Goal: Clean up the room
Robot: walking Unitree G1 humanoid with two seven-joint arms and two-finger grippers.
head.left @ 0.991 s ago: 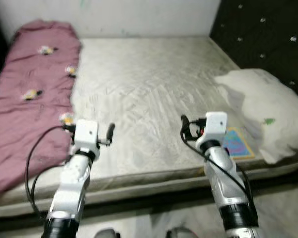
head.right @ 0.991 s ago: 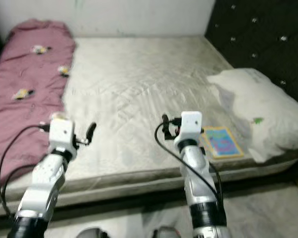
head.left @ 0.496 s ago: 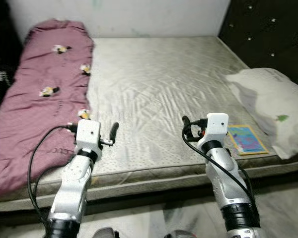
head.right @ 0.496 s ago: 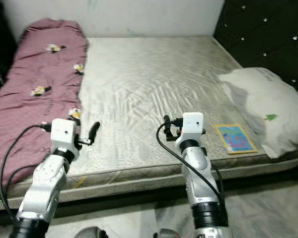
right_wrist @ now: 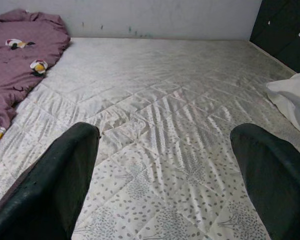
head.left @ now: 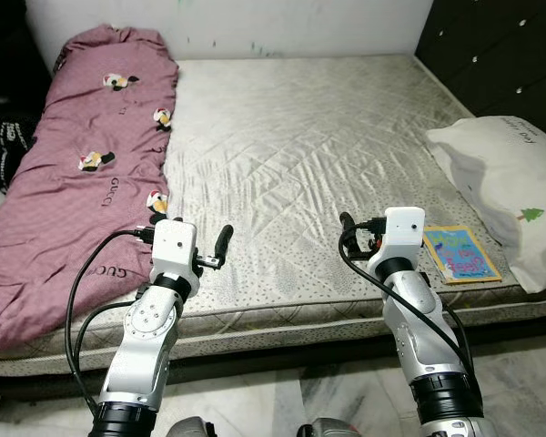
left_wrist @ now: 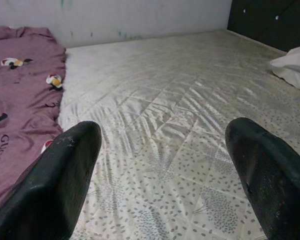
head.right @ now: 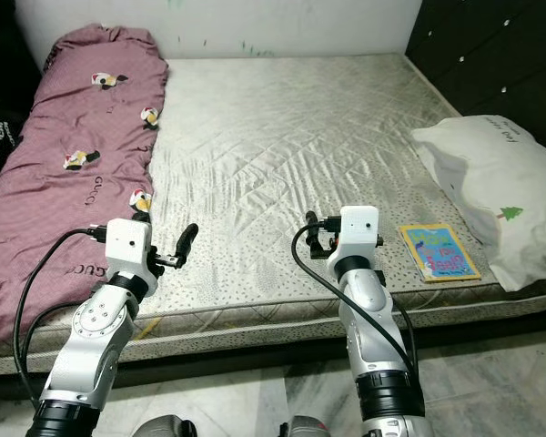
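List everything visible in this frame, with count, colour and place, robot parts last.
Mattress: one, off-white quilted, across the scene ahead.
Blanket: one, maroon with small cartoon figures, spread along the mattress's left side.
Pillow: one, white with a small green tree print, at the mattress's right edge.
Book: one, blue and yellow, flat on the mattress beside the pillow.
Headboard: one, black tufted, far right.
Floor: pale marbled tile, below the bed.
Left gripper: open, over the mattress's near edge.
Right gripper: open, over the near edge, left of the book.
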